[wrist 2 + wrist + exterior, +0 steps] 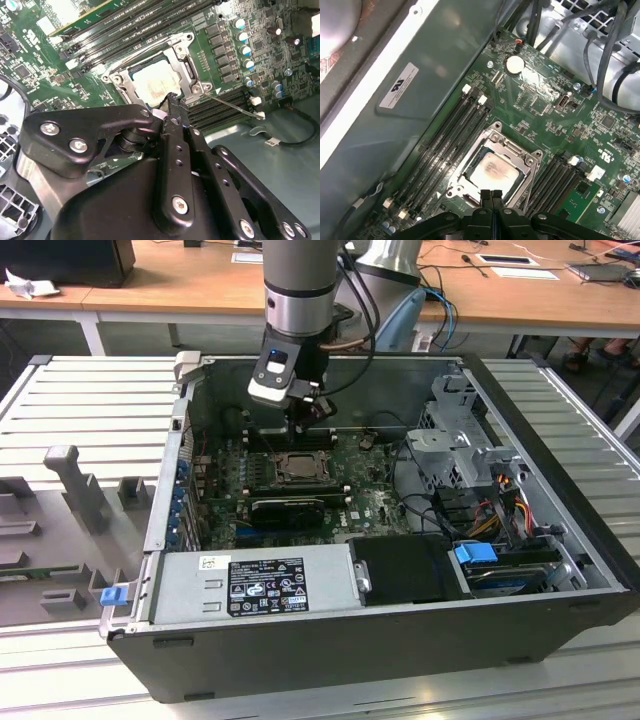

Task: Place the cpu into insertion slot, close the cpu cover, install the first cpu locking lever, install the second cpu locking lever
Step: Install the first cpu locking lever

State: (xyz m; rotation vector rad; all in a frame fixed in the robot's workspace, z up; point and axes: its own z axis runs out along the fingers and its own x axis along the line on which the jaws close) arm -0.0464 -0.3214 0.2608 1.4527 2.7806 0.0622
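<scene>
Nearest the lens in the second wrist view, the black linkage of the pincer [173, 102] is seen. Its two fingers are drawn together and nothing is visible between them. The tips are held low at the edge of the insertion slot [272, 466], which is judged to suit pressing at the socket's rim rather than on the chip.

The exterior view is taken from its front. Well off to that view's left of the pincer, outside the case, a grey moulded tray [60, 520] is laid. On the camera's side of the pincer, a power supply [330, 570] is mounted along the case wall. A white label is fixed to it, and its print is left unread.

Directly under the pincer the cpu [492, 172] is seated in the slot, pale face up. The cpu cover [517, 150] is lowered around it, so the face shows through the window, and those two steps are judged done. A thin locking lever [232, 106] runs out from a socket corner just beside the fingertips. Whether it is latched cannot be told. Long black memory slots [450, 145] flank the socket on both sides.

To the exterior view's right of the pincer, well apart from it, a metal drive cage [465, 440] and a blue tab [475, 552] are found.

On the case wall a pale sticker [402, 86] bears a mark and lines of print, and these too are left unread.
</scene>
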